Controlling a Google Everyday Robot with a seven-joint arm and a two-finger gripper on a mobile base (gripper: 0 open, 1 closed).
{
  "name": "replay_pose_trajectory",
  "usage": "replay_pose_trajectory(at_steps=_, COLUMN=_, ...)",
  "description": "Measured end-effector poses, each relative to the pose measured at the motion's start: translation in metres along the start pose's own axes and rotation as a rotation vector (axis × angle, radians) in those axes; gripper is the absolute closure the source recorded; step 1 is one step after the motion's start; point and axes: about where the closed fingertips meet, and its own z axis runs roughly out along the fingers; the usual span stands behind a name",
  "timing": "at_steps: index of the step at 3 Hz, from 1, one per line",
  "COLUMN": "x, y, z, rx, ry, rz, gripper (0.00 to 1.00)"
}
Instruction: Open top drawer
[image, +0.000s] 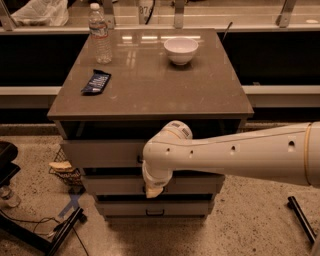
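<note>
The top drawer (100, 153) is the light-grey front just under the brown table top (150, 90), with a dark gap above it. Its small dark handle (139, 159) peeks out at the left edge of my arm. My white arm (235, 152) reaches in from the right across the drawer fronts. My gripper (154, 191) hangs down from the wrist in front of the middle drawer (115, 184), below and slightly right of the top drawer's handle. The wrist hides the middle of the top drawer.
On the table top stand a water bottle (100, 35), a white bowl (180, 49) and a blue packet (96, 82). The bottom drawer (190, 208) shows its handle. A wire basket (62, 167) and black stand legs (50, 230) are on the floor at left.
</note>
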Motion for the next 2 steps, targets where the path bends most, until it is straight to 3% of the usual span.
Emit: replay_pose_trajectory(at_steps=2, x=0.0024, y=0.0079, z=-0.0053, rx=0.012, ry=-0.005, rz=0.004, gripper=0.95)
